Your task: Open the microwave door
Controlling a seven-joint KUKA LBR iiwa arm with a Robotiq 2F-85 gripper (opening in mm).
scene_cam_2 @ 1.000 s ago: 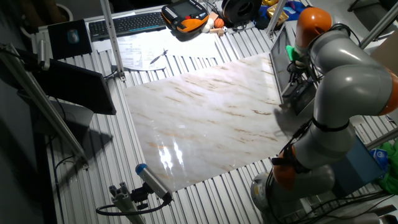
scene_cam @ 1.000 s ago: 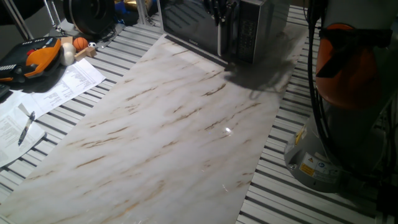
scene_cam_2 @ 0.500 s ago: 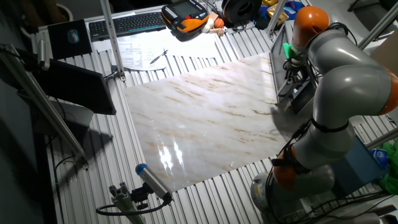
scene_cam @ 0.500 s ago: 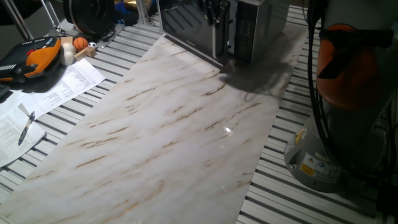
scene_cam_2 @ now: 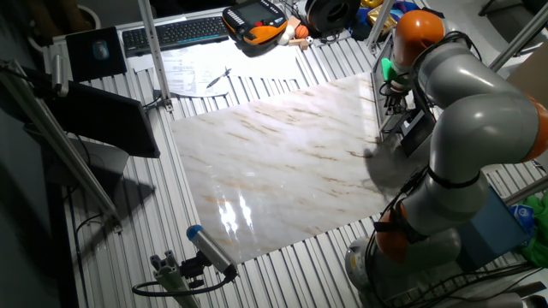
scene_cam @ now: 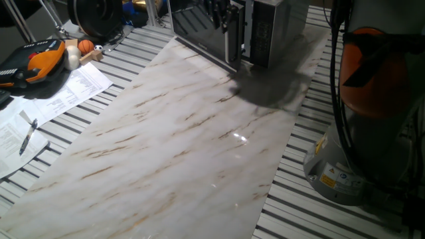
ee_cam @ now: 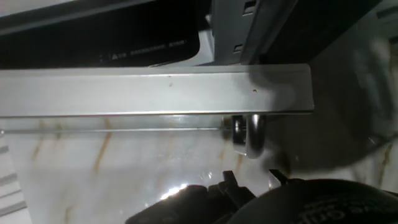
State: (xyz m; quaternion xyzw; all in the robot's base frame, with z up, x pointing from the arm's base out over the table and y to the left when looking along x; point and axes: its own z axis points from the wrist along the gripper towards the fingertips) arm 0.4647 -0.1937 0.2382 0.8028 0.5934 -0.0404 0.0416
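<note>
The microwave door [scene_cam: 202,30] has swung further off the microwave [scene_cam: 275,26], the gripper [scene_cam: 222,13] just off its handle [ee_cam: 252,134].

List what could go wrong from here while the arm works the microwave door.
The gripper sits at the handle of the microwave door, which is only ajar; a weak hold might slip off. Pulling could also drag the microwave across the marble board.

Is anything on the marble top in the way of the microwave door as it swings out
Nothing visible. The microwave door is slightly ajar with the gripper at its handle, and the marble top in front of it shows bare.
</note>
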